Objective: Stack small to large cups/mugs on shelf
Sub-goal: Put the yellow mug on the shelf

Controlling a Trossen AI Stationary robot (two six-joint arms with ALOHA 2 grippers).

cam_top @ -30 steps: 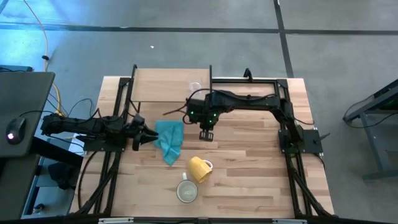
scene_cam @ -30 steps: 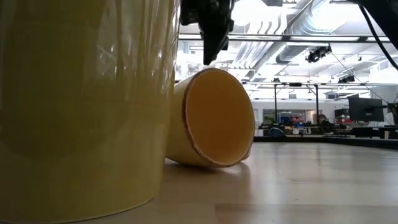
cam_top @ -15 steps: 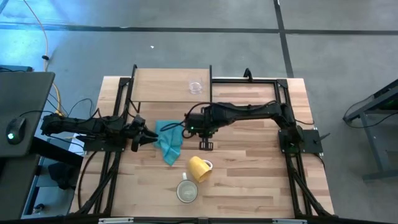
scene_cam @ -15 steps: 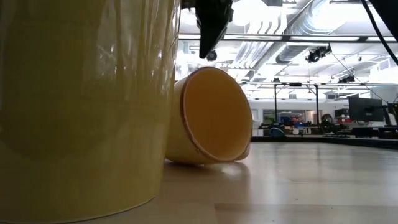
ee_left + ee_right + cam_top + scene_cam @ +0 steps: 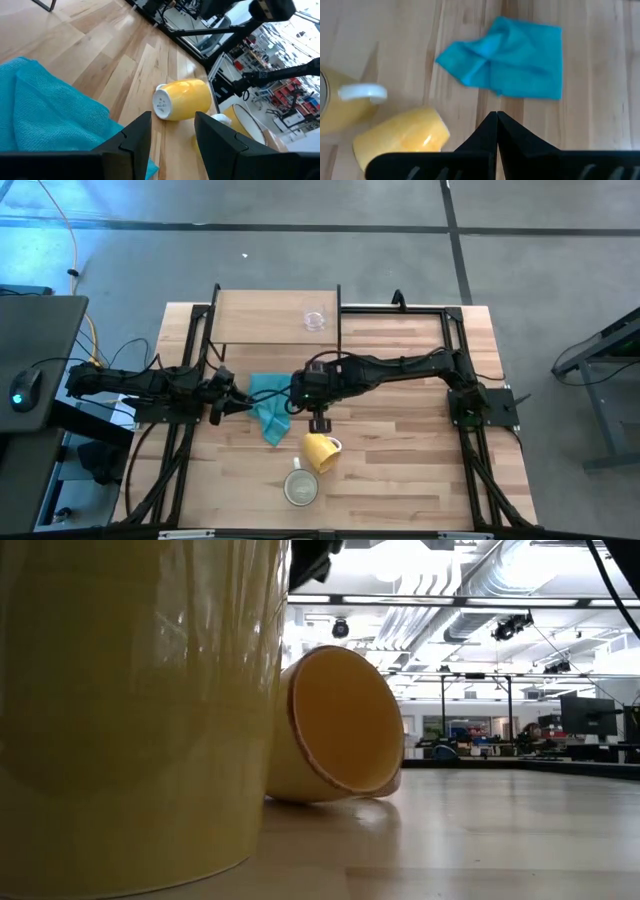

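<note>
Lowest in my overhead frame stands the cream mug (image 5: 300,488), upright. Just above it the yellow mug (image 5: 319,451) lies on its side. My right gripper (image 5: 318,421), fingers pressed together, hovers behind that mug. Left of centre, my left gripper (image 5: 232,401), fingers apart, sits beside the teal cloth (image 5: 272,405). Farthest up, the glass cup (image 5: 315,320) stands on the shelf (image 5: 260,320).

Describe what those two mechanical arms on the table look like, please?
Both arms are dark, nearly black, and jointed, with thin black cables trailing along them. The right arm is long and slim; the left arm looks chunkier. Each ends in a tool with two dark, wedge-shaped fingers.
</note>
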